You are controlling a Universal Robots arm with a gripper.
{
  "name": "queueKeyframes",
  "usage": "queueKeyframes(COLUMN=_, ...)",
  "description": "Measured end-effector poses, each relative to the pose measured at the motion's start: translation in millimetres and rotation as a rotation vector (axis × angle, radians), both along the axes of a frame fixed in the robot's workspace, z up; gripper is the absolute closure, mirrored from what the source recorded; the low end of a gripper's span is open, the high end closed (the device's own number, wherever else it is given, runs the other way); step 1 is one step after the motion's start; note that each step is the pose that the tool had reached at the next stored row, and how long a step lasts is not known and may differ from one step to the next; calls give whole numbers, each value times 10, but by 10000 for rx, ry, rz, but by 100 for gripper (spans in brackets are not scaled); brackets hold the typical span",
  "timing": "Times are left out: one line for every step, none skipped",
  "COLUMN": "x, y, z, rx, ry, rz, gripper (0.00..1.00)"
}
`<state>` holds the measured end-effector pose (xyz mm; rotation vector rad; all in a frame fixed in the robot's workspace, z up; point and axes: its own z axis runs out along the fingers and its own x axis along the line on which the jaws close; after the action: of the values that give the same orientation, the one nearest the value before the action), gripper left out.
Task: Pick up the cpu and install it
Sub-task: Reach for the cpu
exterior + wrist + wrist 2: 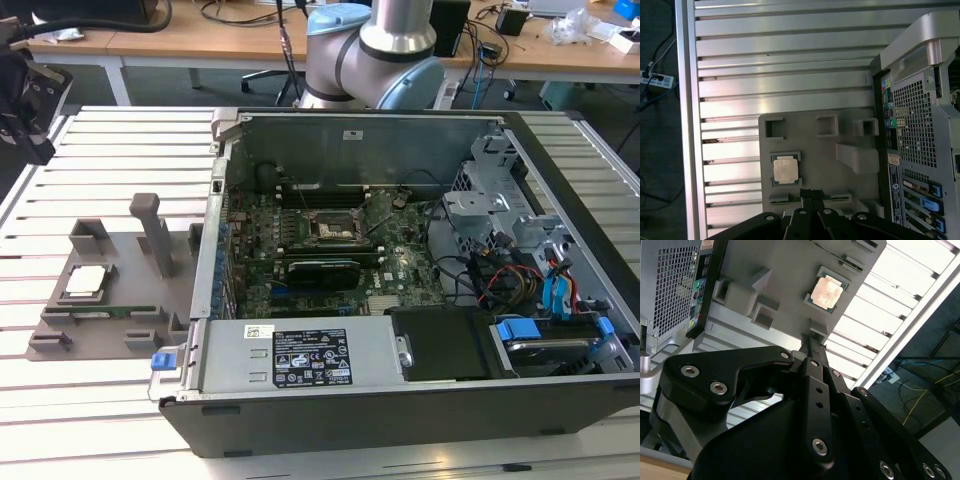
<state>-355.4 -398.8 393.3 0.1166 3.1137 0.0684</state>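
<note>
**Cpu (85, 281) lies in tray, pincer shut**

The cpu sits flat in a grey tray (122, 290), at the exterior view's left of the open computer case (420, 140). In both wrist views the gripper (812, 192) (812, 342) hangs near it, fingers pressed together, empty.

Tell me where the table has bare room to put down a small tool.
Bare slats of the table lie beyond the grey tray, toward the far edge, and also in front of it. The tray, holding the cpu, and the open computer case are crowded.
</note>
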Motion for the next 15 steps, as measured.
queueKeyframes(x=-23, y=0, z=0, rx=0, ry=0, rz=0, gripper=89)
queueKeyframes(x=-35, y=0, z=0, rx=0, ry=-1, rz=0, gripper=89)
queueKeyframes(x=-47, y=0, z=0, rx=0, ry=-1, rz=0, gripper=89)
queueKeyframes(x=-62, y=0, z=0, rx=0, ry=0, rz=0, gripper=89)
queueKeyframes(x=-74, y=0, z=-1, rx=0, ry=-1, rz=0, gripper=89)
queueKeyframes(x=-87, y=0, z=-1, rx=1, ry=-2, rz=0, gripper=89)
queueKeyframes(x=-98, y=0, z=-1, rx=0, ry=-1, rz=0, gripper=89)
queueKeyframes(x=-115, y=0, z=0, rx=0, ry=0, rz=0, gripper=89)
queueKeyframes(x=-135, y=0, z=-1, rx=1, ry=-1, rz=1, gripper=89)
queueKeyframes(x=-145, y=0, z=-1, rx=0, ry=-1, rz=1, gripper=89)
queueKeyframes(x=-157, y=0, z=-1, rx=0, ry=-1, rz=0, gripper=89)
queueKeyframes(x=-175, y=0, z=0, rx=0, ry=0, rz=0, gripper=89)
queueKeyframes(x=-198, y=0, z=0, rx=0, ry=0, rz=1, gripper=89)
queueKeyframes(x=-220, y=0, z=0, rx=0, ry=0, rz=0, gripper=89)
queueKeyframes(x=-239, y=0, z=0, rx=0, ry=0, rz=0, gripper=89)
